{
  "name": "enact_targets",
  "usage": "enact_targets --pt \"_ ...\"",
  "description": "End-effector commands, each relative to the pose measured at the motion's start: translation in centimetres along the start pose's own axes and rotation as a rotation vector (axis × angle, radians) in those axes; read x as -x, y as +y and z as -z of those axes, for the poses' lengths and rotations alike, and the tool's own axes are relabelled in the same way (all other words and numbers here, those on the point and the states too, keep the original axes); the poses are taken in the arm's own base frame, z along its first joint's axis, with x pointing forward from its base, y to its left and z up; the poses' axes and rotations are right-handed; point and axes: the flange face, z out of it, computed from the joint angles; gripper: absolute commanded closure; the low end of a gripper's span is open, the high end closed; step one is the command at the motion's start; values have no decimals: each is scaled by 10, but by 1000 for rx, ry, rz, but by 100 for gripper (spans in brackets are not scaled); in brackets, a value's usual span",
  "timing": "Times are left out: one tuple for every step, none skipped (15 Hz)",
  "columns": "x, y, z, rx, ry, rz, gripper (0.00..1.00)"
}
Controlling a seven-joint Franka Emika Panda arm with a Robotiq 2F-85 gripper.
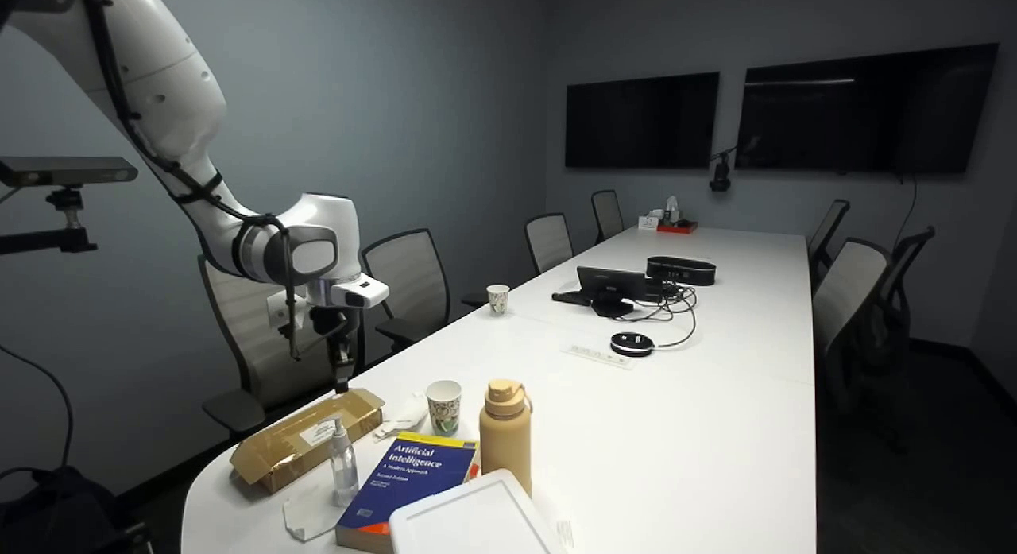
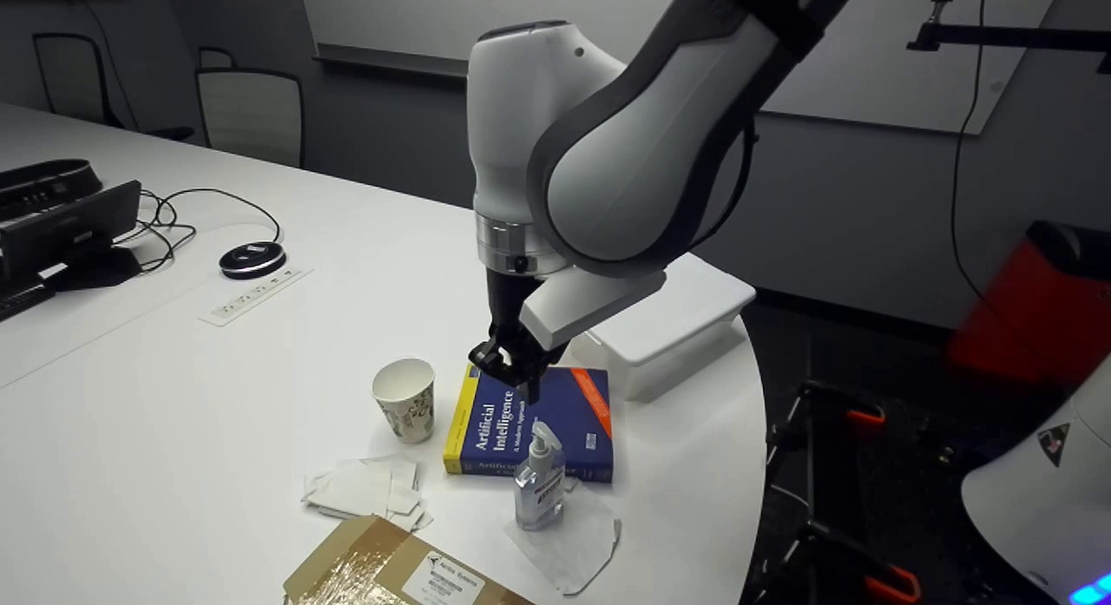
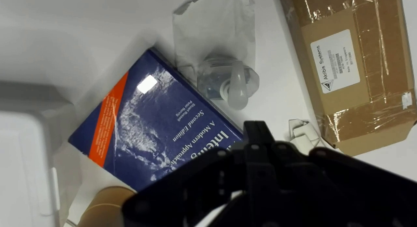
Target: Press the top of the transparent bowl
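Note:
No transparent bowl shows; the tan oblong thing is a taped cardboard box (image 1: pixel 298 447) with a white label, also in the wrist view (image 3: pixel 374 57). The see-through thing is a small clear pump bottle (image 2: pixel 538 494) with a whitish pump top. It stands upright on a paper sheet between book and box, and shows in both exterior views (image 1: pixel 344 470) and the wrist view (image 3: pixel 213 82). My gripper (image 3: pixel 256 130) points down in the air, fingertips together with nothing between them. It is above the table, apart from the pump bottle, and shows in both exterior views (image 1: pixel 342 385) (image 2: pixel 528 392).
A blue book (image 1: pixel 421 474) lies beside the pump bottle. A white lidded container (image 2: pixel 668 314) stands behind the book. A tan bottle (image 1: pixel 506 443) and a paper cup (image 2: pixel 408 405) stand near the book. Folded papers (image 2: pixel 369 488) lie near the box. Chairs (image 1: pixel 409 276) line the table.

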Motion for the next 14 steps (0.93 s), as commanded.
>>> enact_targets --pt "-2 3 -13 -24 -3 20 100" --pt "-2 4 -17 -28 -8 23 100" --pt "-2 4 -20 -31 -14 24 100" --pt "-2 4 -23 -32 -23 26 100" --pt "-2 5 -26 -33 -29 32 100" --pt "-1 6 -29 -32 -38 29 100" --pt "-1 7 -32 -33 -45 30 100" --pt "-1 7 -34 -32 -49 29 100" --pt "-1 8 -36 -30 -54 31 100" --pt "0 8 -38 -27 -58 30 100" --pt "0 8 -40 -26 -60 28 100" --pt "0 8 -42 -24 -64 28 100" --pt "1 8 -43 -24 -67 29 100" --pt "0 7 -44 -24 -67 29 100"
